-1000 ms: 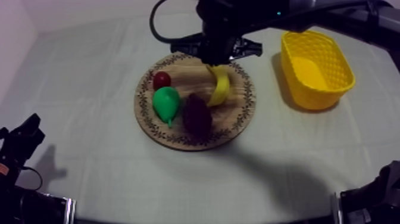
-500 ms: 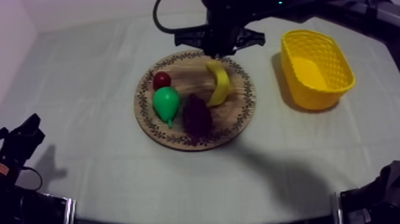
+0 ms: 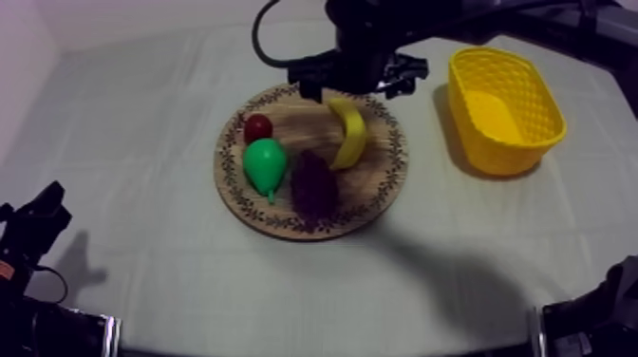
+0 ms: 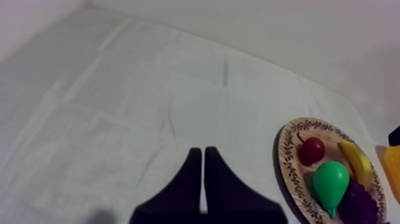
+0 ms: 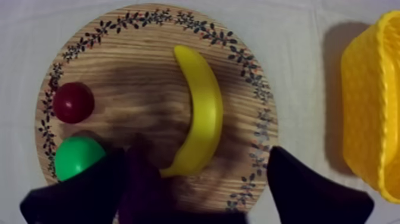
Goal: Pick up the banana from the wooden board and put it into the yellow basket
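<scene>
The right fingers [image 5: 83, 190] are standing wide apart with nothing clamped, hanging over the round wooden board [image 5: 137, 77]. The banana [image 5: 202, 113] is lying flat on the board in the gap between them. Its long axis is running crosswise to the line from one finger to the other. One end is pointing away from the fingers toward the patterned rim, and the other is curling in near the grapes [image 3: 313, 185]. Its bulging side is facing the finger that is nearer the yellow basket [image 5: 369, 107].

Beyond the other finger, the pear [image 5: 74, 158] is sitting just beside the fingertip, and the small red fruit [image 5: 73, 102] is sitting a little farther out on the board.

In the top view the right arm [image 3: 365, 38] is reaching in over the far rim of the board [image 3: 237, 190]. The banana [image 3: 349, 133] is lying just under it, well apart from the basket [image 3: 494, 157], which is standing on the bench [image 3: 142, 114] beside the board.

The left fingers [image 4: 193, 179] are lying together as a narrow wedge, holding nothing, over bare cloth. The board [image 4: 286, 167] with its fruit is off to one side of them, well apart
</scene>
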{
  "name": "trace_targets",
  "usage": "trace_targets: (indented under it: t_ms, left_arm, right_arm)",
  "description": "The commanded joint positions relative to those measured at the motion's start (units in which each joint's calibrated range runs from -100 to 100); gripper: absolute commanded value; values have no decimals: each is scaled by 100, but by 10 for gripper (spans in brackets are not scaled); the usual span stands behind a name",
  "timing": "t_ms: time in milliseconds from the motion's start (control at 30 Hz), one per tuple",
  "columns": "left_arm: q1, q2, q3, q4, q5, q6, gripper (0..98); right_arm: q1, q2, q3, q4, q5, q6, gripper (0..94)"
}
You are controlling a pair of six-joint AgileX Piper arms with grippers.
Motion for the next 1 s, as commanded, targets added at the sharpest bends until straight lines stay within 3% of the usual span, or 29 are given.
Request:
trace_targets:
  t_ms: [0, 967]
  left_arm:
    - [-1, -3, 3, -1, -2, 0, 1]
    - [-1, -3, 3, -1, -2, 0, 1]
  right_arm:
    - [10, 0, 11, -25, -5, 14, 696]
    - [250, 1846, -775, -128, -12, 50, 681]
